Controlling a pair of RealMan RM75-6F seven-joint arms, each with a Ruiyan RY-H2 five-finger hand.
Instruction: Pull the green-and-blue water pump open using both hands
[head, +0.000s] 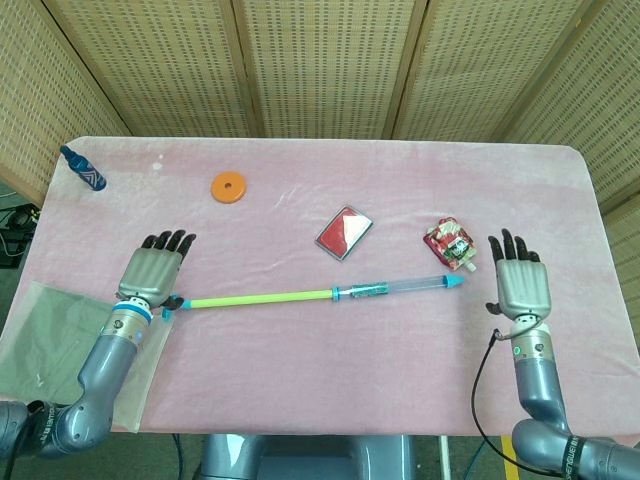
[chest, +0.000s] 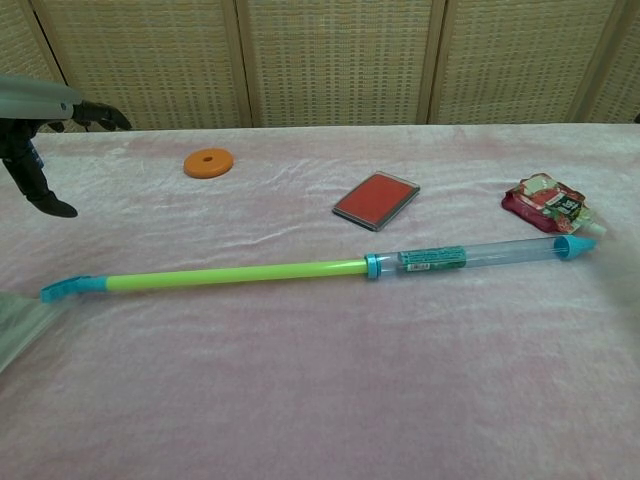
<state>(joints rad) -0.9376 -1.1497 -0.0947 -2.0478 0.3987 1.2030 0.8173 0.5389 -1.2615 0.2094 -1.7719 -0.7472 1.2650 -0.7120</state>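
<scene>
The water pump (head: 320, 294) (chest: 300, 270) lies flat on the pink tablecloth, pulled out long. Its green rod (head: 260, 297) runs left to a blue handle (chest: 62, 289); the clear tube with a blue-green label (head: 400, 287) ends in a blue tip (chest: 575, 246) at the right. My left hand (head: 152, 270) (chest: 40, 140) hovers open with fingers spread just above the handle end, holding nothing. At the table's right side my right hand (head: 518, 280) is open with fingers extended, a short way right of the pump's tip and apart from it.
A red snack pouch (head: 448, 242) lies just behind the pump's tip. A red-and-white card (head: 344, 232) sits behind the middle, an orange disc (head: 229, 186) further back left, a dark blue bottle (head: 83, 168) at the far left corner. A see-through plastic sheet lies at the front left edge.
</scene>
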